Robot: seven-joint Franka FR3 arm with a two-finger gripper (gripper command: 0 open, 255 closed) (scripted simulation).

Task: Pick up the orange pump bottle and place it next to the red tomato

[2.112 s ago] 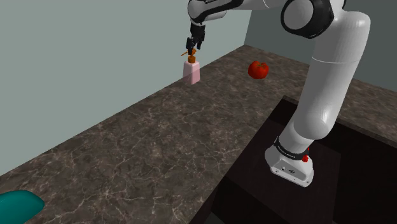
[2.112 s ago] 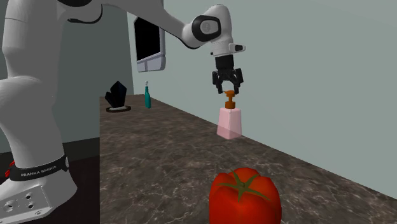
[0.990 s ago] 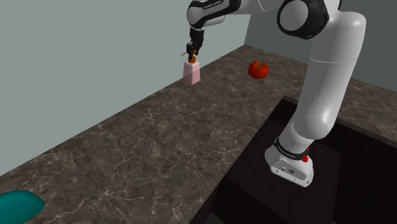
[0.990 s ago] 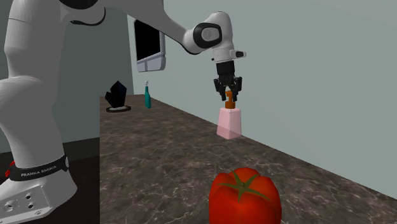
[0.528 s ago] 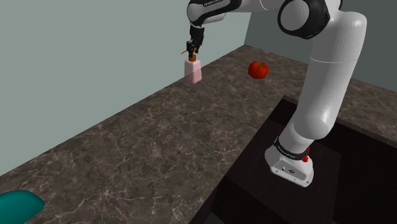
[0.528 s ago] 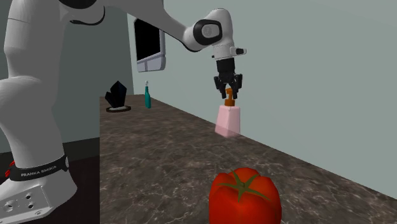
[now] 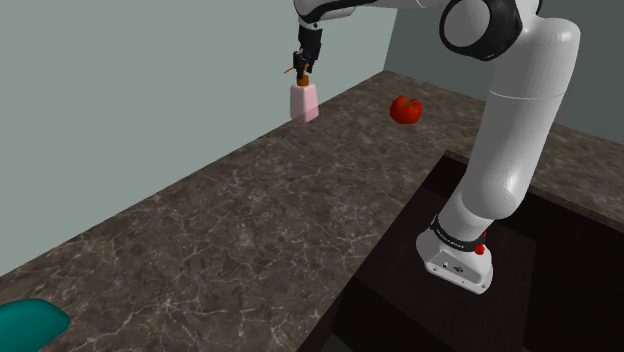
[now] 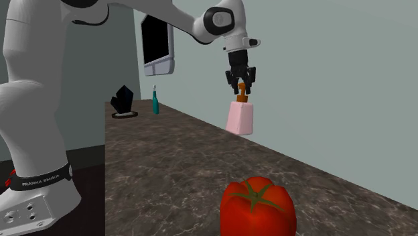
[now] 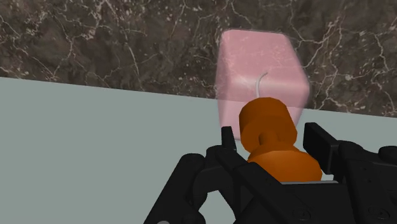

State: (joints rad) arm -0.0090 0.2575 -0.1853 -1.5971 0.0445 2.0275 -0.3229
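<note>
Tool (image 7: pixel 303 68) is seen pinched on the orange pump head of the pump bottle (image 7: pixel 305 101); the fingers are closed against the pump from both sides. In the wrist view the tool (image 9: pixel 273 139) is shown clasping the pump, with the pink body of the pump bottle (image 9: pixel 257 70) hanging past the fingertips (image 9: pixel 228 135).

The bottle is held off the counter (image 7: pixel 250 230), close to the grey-green wall at the counter's back edge. In the second exterior view the pump bottle (image 8: pixel 240 118) is seen wholly against the wall, under the tool (image 8: pixel 242 87), with its body slightly tilted.

The tomato (image 7: pixel 405 109) is seen resting on the counter, well apart from the bottle, towards the shoulder view's right. In the second exterior view the tomato (image 8: pixel 258 206) is placed in the foreground, on the dark marbled counter (image 8: pixel 167 167).

Other items noted:
- A teal bottle (image 8: pixel 155 102) and a black angular object (image 8: pixel 124 100) are seen at the far end of the counter.
- A white-framed black panel (image 8: pixel 157 43) is mounted on the wall above them.
- A teal object (image 7: pixel 30 325) is cut off at the shoulder view's lower left.
</note>
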